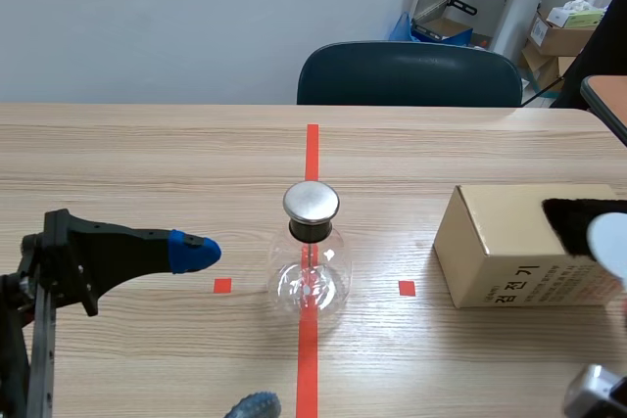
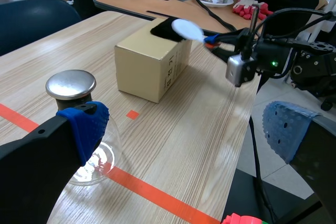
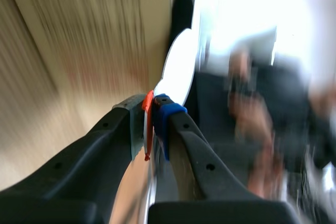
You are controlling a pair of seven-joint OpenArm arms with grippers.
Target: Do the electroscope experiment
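The glass electroscope (image 1: 312,261), capped by a metal disc, stands mid-desk (image 1: 147,163) on the red tape line. It is at about two o'clock from the left pincer (image 1: 225,328), whose fingers are spread wide and touch nothing. At three o'clock from the electroscope sits a cardboard box (image 1: 509,242). Beside it, the right pincer (image 3: 156,109) is clamped on the orange-red stem of a white paddle (image 3: 178,66).

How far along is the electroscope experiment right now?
Done: the right gripper has its jaws shut on the white paddle. In hand: the paddle is at the black cloth on the box, seemingly for charging. Left: bringing it to the electroscope cap; the left gripper, jaws open, sits beside it.
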